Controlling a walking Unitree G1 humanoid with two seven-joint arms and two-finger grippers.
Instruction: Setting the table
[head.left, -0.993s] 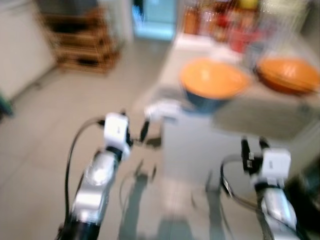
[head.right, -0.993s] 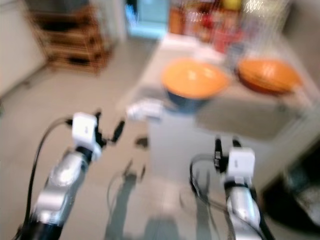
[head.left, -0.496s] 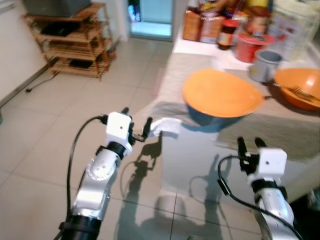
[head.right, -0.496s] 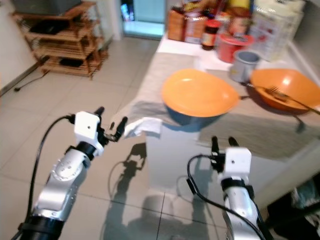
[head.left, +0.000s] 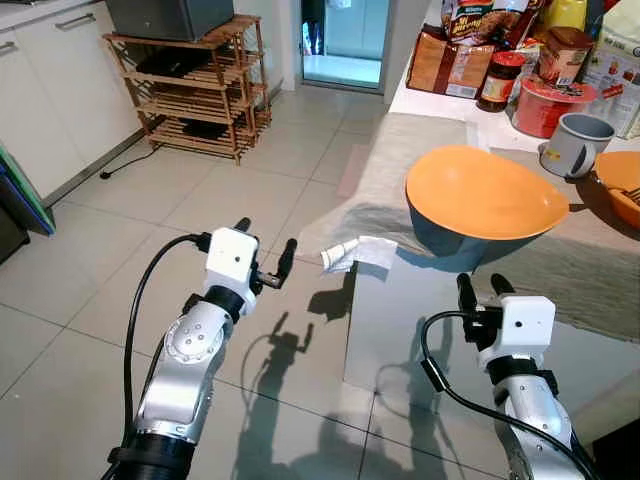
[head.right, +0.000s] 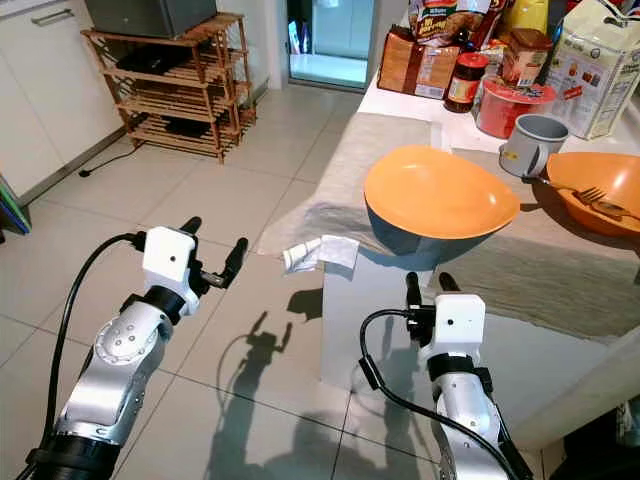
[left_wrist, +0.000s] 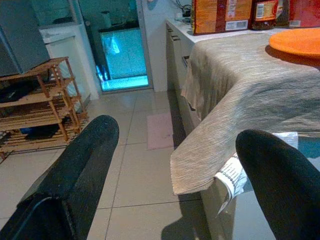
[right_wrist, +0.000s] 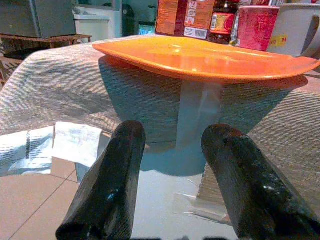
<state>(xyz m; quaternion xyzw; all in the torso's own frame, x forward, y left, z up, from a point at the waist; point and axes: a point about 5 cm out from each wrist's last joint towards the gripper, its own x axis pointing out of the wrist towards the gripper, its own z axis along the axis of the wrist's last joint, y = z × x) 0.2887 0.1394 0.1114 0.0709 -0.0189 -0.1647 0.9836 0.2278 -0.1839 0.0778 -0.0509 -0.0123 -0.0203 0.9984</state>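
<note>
An orange plate lies on top of a dark blue bowl at the near corner of the counter, on a beige striped cloth. A second orange bowl with a fork in it stands to the right. My left gripper is open, held over the floor left of the counter corner. My right gripper is open too, just in front of the counter below the blue bowl. In the right wrist view the plate is right ahead of the fingers.
A crumpled white paper hangs at the counter corner. A grey mug, a red tub, jars and food packets crowd the back of the counter. A wooden shelf rack stands far left on the tiled floor.
The camera has moved closer and steadied, so the blur is gone. Both arms keep about the same pose, grippers still open.
</note>
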